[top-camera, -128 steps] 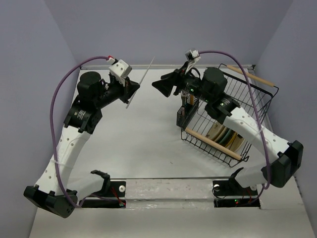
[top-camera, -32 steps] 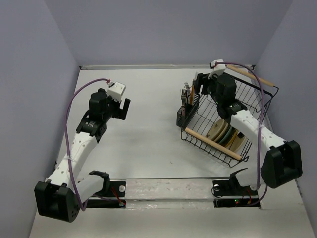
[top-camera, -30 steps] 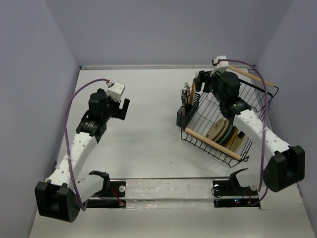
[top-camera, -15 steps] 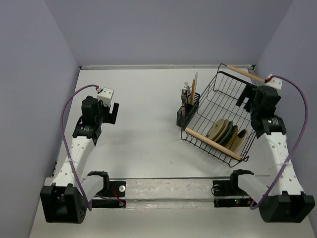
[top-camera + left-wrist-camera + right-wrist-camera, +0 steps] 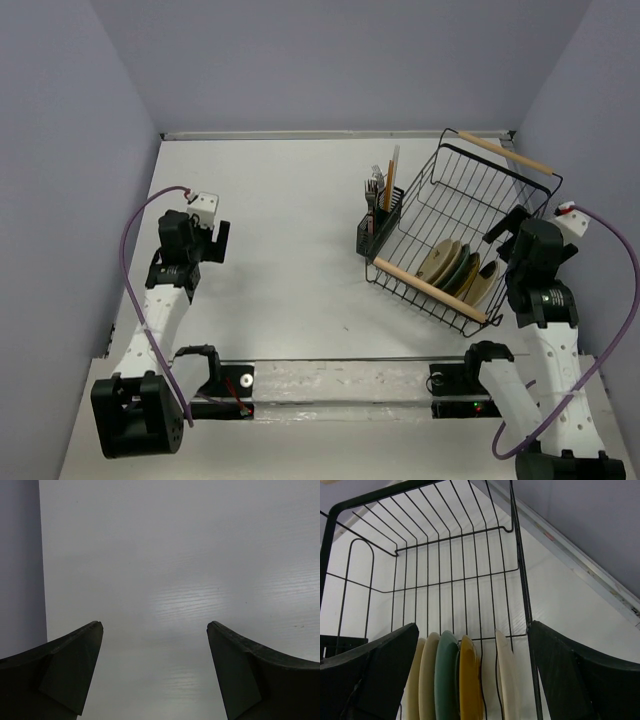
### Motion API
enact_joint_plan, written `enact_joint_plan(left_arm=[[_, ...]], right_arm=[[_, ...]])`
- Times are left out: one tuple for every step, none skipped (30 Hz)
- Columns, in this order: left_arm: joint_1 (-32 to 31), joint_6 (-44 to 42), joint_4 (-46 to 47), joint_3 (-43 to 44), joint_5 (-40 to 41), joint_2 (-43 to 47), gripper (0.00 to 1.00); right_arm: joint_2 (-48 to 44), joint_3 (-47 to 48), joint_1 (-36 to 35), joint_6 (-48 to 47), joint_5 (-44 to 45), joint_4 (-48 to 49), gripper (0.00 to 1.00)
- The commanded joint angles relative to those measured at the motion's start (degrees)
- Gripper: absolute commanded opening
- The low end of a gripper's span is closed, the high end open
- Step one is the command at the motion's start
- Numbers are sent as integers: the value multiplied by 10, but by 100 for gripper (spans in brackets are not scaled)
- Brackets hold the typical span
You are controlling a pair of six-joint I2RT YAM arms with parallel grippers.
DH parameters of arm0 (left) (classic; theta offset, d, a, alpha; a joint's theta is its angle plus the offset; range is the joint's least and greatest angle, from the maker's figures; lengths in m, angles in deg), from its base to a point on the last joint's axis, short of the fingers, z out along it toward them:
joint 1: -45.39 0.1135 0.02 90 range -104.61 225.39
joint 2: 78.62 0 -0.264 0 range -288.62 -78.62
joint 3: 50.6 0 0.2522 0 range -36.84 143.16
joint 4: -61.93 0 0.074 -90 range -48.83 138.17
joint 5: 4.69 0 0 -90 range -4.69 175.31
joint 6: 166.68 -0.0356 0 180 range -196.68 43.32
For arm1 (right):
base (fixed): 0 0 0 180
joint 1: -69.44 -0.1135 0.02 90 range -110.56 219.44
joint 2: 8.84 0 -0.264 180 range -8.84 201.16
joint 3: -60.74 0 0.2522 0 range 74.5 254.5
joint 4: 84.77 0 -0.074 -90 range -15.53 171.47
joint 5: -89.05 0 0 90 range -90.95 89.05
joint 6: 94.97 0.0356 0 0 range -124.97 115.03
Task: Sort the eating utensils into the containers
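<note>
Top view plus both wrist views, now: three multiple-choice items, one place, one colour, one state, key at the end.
1. The cutlery holder sits: A. against the wire rack's outer side, toward the left arm; B. inside the rack among plates; C. by the left arm's base.
2. In the right wrist view, the plate just right of the green plate is: A. red; B. yellow; C. black.
3. The tools are: A. left shut on a fork; B. right shut on a chopstick; C. both open, empty.
Key: 1 A, the top view shows it there. 2 B, the yellow plate stands beside it. 3 C, left tool and right tool: fingers apart, nothing between.
</note>
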Motion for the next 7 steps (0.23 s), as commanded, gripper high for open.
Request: enact_joint_plan(left_arm=[[4, -5, 35, -14, -15, 9, 99], [5, -5, 47, -15, -16, 7, 99], [5, -5, 50, -16, -17, 5, 99], [5, -5, 51, -18, -19, 2, 99], [5, -5, 52, -19, -20, 2, 99], [5, -5, 54, -20, -21, 0, 99], [6, -4, 56, -22, -22, -2, 99]], right_arm=[[-28, -10, -1, 51, 3, 10, 100], [-32, -12, -1, 50, 4, 10, 100], [-35, -13, -1, 51, 6, 10, 100], [-42, -12, -1, 53, 8, 10, 100], [-45, -13, -1, 66, 13, 10, 100], [-50, -13, -1, 67, 11, 12, 100], [-59, -16, -1, 66, 10, 20, 100]])
